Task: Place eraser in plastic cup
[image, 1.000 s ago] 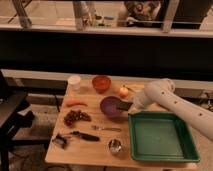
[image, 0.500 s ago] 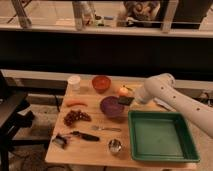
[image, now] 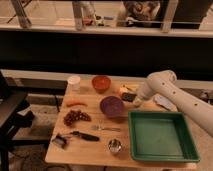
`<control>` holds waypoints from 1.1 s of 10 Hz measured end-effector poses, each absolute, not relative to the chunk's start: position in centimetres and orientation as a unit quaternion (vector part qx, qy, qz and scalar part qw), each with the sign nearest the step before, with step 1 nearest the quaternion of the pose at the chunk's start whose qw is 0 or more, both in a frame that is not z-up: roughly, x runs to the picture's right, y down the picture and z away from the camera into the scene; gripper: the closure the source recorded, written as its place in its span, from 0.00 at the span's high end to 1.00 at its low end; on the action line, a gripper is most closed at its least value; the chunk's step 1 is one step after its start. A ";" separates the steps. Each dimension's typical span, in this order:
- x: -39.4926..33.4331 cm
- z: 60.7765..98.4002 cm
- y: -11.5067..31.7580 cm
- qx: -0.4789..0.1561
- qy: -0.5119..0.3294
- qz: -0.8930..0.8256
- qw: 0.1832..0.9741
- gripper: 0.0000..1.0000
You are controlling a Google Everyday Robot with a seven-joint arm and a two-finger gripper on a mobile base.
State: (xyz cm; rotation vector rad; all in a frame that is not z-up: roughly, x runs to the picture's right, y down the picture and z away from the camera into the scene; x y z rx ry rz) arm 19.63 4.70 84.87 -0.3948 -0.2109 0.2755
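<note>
- At the back right of the tabletop (image: pixel 85 150), a dark block moves with the tool (image: pixel 136 98), above the table, behind the purple bowl (image: pixel 112 106).
- Its long side runs roughly left to right.
- Whether the tool grasps it or is released, I cannot tell.
- From a raised elbow, the arm (image: pixel 180 97) slants down and leftward.
- I can make out a metal cup beside the green tray.

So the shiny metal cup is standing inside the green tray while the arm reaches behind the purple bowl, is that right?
Not quite. The camera view shows the metal cup standing on the wooden table beside the green tray, not inside it. The end effector does reach behind the purple bowl, with a dark block at its tip.
</note>
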 end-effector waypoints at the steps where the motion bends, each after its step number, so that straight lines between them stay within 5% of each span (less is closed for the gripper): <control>1: 20.5 85.4 4.5 -0.197 -0.101 0.143 0.965 0.00; 11: 23.9 87.4 4.0 -0.215 -0.092 0.189 0.954 0.00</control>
